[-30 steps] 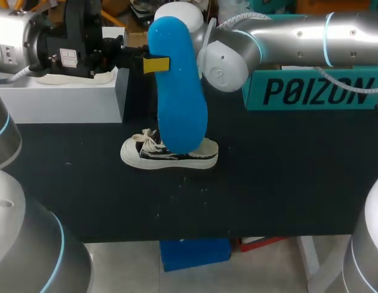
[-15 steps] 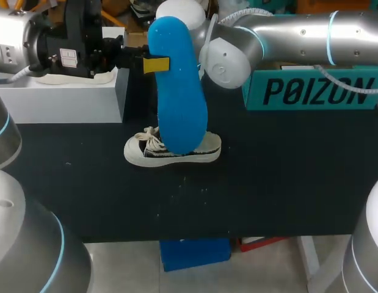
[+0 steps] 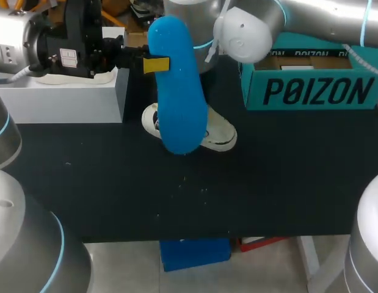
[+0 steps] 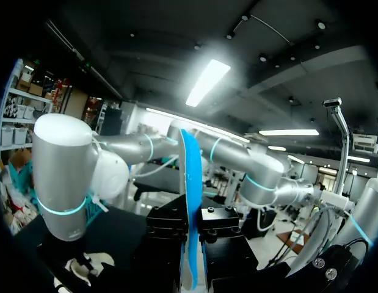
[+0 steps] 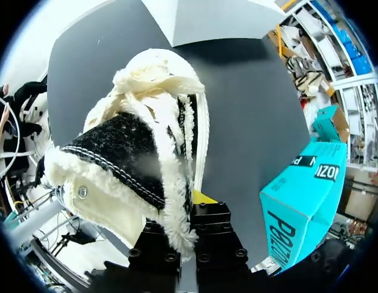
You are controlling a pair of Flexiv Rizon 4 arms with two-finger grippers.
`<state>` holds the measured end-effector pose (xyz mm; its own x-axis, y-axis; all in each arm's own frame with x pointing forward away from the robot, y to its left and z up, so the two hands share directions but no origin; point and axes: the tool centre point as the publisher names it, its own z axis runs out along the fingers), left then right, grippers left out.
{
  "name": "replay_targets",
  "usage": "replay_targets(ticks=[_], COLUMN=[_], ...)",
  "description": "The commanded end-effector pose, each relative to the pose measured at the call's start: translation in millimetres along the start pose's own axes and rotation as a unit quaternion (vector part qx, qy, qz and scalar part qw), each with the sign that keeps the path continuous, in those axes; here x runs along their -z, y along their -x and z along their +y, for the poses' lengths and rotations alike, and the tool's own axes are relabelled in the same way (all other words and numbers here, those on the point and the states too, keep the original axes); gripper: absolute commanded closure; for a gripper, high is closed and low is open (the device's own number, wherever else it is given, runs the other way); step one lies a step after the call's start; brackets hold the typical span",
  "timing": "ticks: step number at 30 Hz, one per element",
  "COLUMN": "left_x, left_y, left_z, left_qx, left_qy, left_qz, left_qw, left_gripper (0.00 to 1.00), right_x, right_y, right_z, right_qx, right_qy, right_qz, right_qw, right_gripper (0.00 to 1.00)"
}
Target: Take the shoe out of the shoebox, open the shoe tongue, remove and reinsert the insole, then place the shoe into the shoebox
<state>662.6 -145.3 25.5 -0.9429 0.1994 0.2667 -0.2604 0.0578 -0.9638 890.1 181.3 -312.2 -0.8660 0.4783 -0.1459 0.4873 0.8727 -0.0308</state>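
Note:
My left gripper (image 3: 153, 64) is shut on a tall blue insole (image 3: 176, 91) and holds it upright above the table's middle. In the left wrist view the insole (image 4: 190, 201) stands edge-on between the fingers of that gripper (image 4: 192, 226). Behind the insole is a black-and-cream sneaker (image 3: 220, 134), tilted, with its toe (image 3: 150, 119) pointing left. My right gripper (image 5: 190, 210) is shut on the fleecy tongue of the sneaker (image 5: 140, 146). In the head view the insole and my right arm (image 3: 247, 27) hide that gripper. The teal shoebox (image 3: 311, 91) stands open at the back right.
A white box (image 3: 60, 97) with cream-coloured stuff on top stands at the back left, under my left arm. The black tabletop (image 3: 176, 201) stretches out in front of the shoe. In the right wrist view the teal shoebox (image 5: 301, 183) lies to one side of the gripper.
My right arm has swung up and to the right, lifting and turning the sneaker, which lay flat on its sole a second ago. The left arm and the insole have stayed still.

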Motion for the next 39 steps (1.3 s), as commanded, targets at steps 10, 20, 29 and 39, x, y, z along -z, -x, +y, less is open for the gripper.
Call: replay_targets(ticks=[10, 20, 29, 39], left_x=[-1, -1, -1, -1], left_y=[0.5, 0.5, 0.5, 0.5], left_z=[1, 1, 1, 1], left_qx=[0.0, 0.0, 0.0, 0.0], left_qy=[0.0, 0.0, 0.0, 0.0], left_qz=[-0.001, -0.001, -0.001, -0.001], left_qw=[1.0, 1.0, 1.0, 1.0], left_gripper=[1.0, 1.0, 1.0, 1.0], right_x=[6, -5, -16, -36], right_y=[-3.6, -9.3, -15.0, -24.4], right_z=[6.9, 9.2, 14.2, 21.3], right_qx=[-0.441, -0.531, -0.56, -0.524], right_qy=[-0.092, -0.076, -0.064, -0.026], right_qz=[0.025, 0.049, 0.039, 0.018], right_qw=[0.892, 0.842, 0.825, 0.851], right_gripper=[1.0, 1.0, 1.0, 1.0])
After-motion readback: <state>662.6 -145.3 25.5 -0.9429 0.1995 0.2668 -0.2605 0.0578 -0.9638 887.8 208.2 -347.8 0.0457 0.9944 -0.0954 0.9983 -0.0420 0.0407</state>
